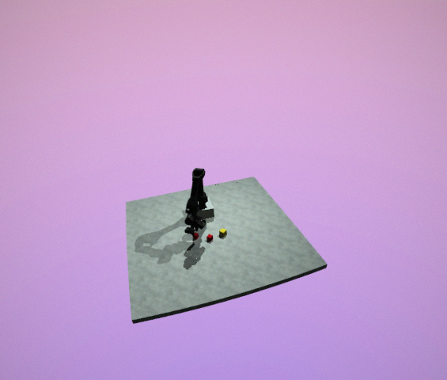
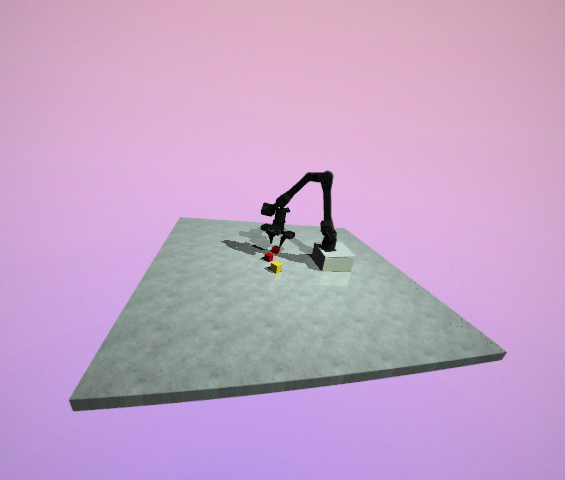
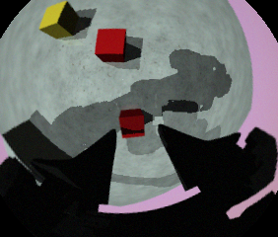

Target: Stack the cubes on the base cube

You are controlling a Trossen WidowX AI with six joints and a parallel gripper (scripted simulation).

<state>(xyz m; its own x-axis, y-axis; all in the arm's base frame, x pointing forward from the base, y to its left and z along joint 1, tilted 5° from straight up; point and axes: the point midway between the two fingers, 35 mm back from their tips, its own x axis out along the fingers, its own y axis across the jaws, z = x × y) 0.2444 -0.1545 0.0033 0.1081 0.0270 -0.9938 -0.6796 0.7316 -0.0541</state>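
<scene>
A yellow cube (image 1: 223, 232) (image 2: 276, 267) (image 3: 55, 21), slightly larger than the red ones and apparently the base cube, sits on the table with nothing on top. A red cube (image 1: 209, 237) (image 2: 268, 256) (image 3: 110, 41) lies near it, apart from it. A second red cube (image 1: 195, 236) (image 2: 275, 250) (image 3: 132, 120) lies on the table farther from the yellow one. My gripper (image 1: 195, 230) (image 2: 276, 244) (image 3: 137, 129) is open and points down just above this second red cube, with no cube gripped. The exact height of the fingertips over it is hard to tell.
The arm stands on a pale block (image 1: 207, 213) (image 2: 337, 264) at one side of the grey table (image 1: 255, 253) (image 2: 272, 335). The arm's shadow falls around the second red cube. The other red cube and the yellow cube stand a little way off from the gripper.
</scene>
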